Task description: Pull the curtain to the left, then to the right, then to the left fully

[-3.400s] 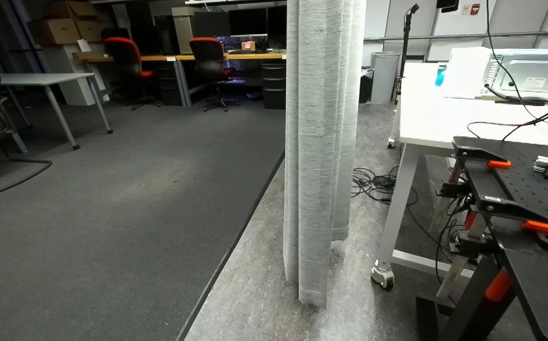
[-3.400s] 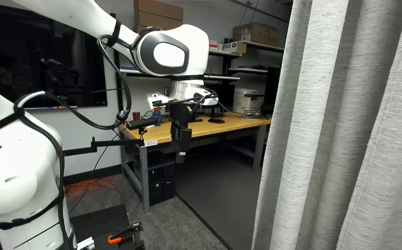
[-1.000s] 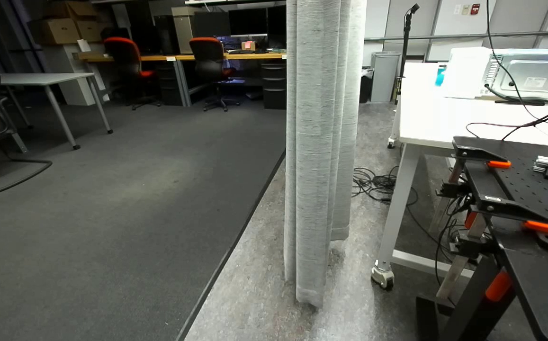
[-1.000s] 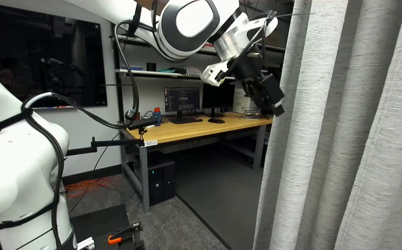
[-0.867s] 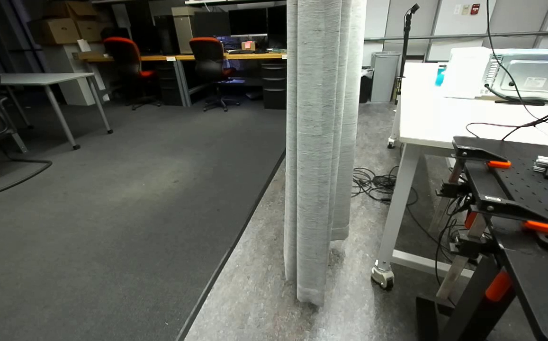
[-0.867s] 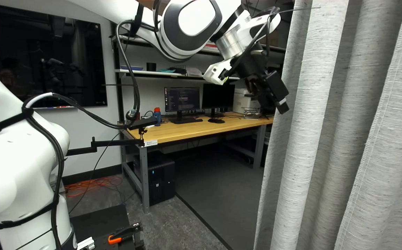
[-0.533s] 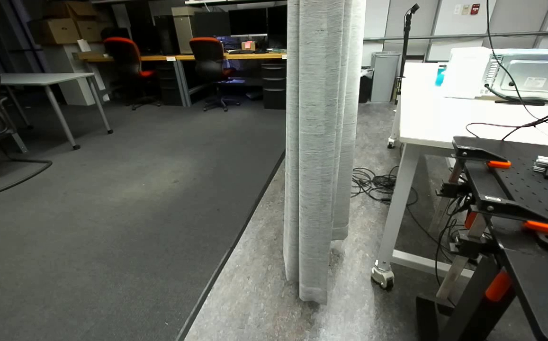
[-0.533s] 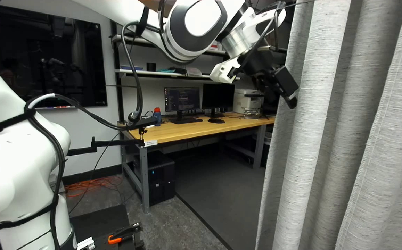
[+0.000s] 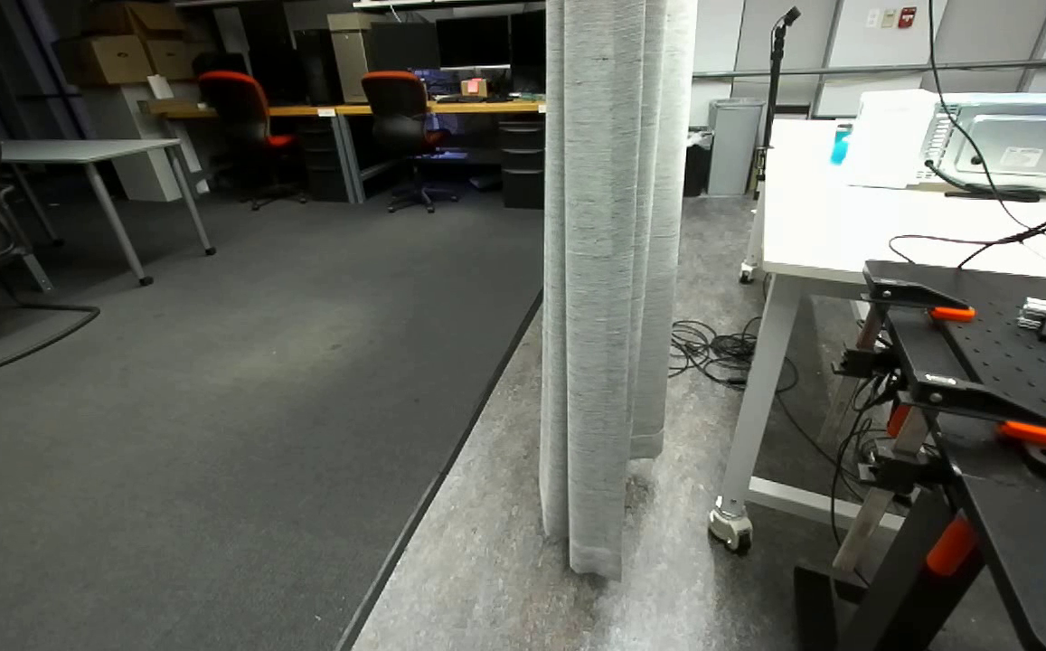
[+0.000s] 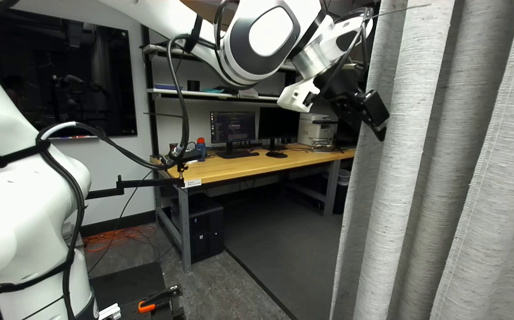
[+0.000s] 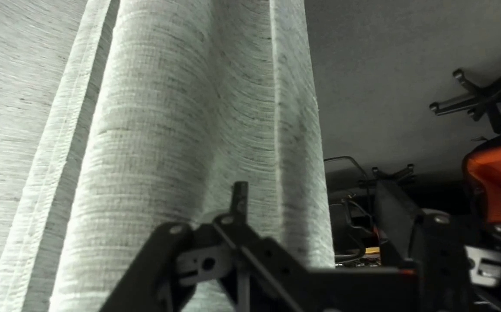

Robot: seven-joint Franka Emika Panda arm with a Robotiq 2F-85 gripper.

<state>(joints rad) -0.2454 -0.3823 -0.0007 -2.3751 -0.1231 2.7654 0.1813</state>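
The pale grey curtain [image 10: 399, 186] hangs in tall vertical pleats at the right of an exterior view, its hem [image 9: 595, 561] just above the floor. My gripper [image 10: 374, 126] tilts down toward it from the left, the nearer finger overlapping the leading fold. Seen from the wrist, the gripper [image 11: 313, 190] is open. Its left finger [image 11: 240, 199] stands against the cloth and its right finger [image 11: 395, 212] lies beyond the curtain's free edge [image 11: 302, 173]. That edge runs through the gap; the cloth does not look pinched. Actual contact cannot be told.
A wooden desk [image 10: 257, 166] with monitors stands behind the arm. A black bracket arm [image 10: 141, 183] juts out beside the robot base. Right of the curtain are a wheeled white table [image 9: 938, 226] and floor cables [image 9: 721, 353]. An orange chair [image 11: 499, 173] shows in the wrist view.
In the exterior view with the arm, my gripper has travelled right and slightly up, onto the curtain's leading fold. The curtain's left edge has shifted a little to the right.
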